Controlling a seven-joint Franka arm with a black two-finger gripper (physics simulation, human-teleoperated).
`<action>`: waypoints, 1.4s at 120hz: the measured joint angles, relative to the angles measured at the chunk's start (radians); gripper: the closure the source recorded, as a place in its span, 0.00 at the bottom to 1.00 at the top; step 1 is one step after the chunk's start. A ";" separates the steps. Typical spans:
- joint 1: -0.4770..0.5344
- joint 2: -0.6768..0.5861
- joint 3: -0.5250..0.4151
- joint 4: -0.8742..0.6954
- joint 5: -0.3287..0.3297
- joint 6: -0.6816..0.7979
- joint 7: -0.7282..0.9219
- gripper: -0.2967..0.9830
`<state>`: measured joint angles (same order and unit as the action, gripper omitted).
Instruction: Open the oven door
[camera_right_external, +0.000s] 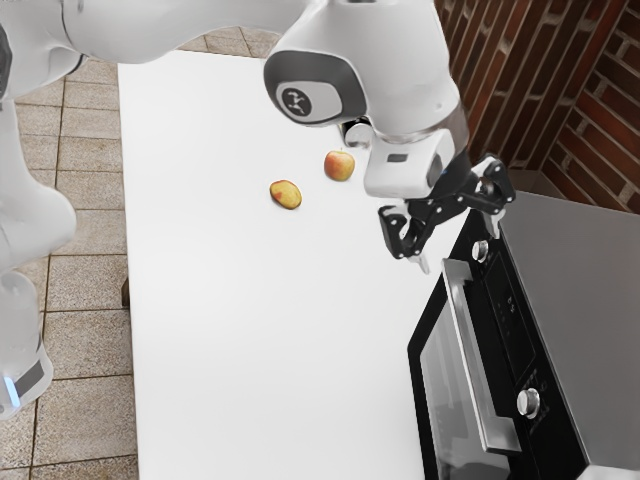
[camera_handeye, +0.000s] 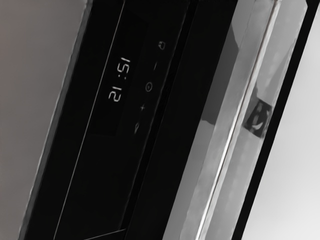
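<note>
Table (camera_right_external: 270, 330) runs beside the oven (camera_right_external: 600, 300), which stands toward the exterior view's right. Oven door (camera_right_external: 452, 400) looks shut from here, its glass facing the table side. Handle (camera_right_external: 472, 350) is a long straight bar along the door's top edge, just beside the control panel (camera_handeye: 105, 150) w/ its clock (camera_handeye: 120, 80). In the ext. view, our gripper (camera_right_external: 458, 247) hangs by the bar's far end, fingers spread, nothing btwn them. The bar's long axis runs from near them toward the lower part of that view; most of its length lies that way, & our finger gap opens roughly across it. So, we judge: come down w/ one finger each side of the bar, adj. the wrist a touch if needed, then grip & pull toward the table side. Main risk: clipping the bar's end, or catching the panel edge.
</note>
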<state>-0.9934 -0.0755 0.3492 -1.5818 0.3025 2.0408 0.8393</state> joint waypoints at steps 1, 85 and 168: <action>-0.004 0.001 0.003 -0.002 0.002 0.006 0.004 0.23; -0.120 0.006 0.053 -0.119 0.037 0.160 0.202 0.23; -0.120 0.032 0.070 -0.213 0.031 0.218 0.249 0.23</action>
<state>-1.1136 -0.0434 0.4188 -1.7945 0.3336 2.2591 1.0881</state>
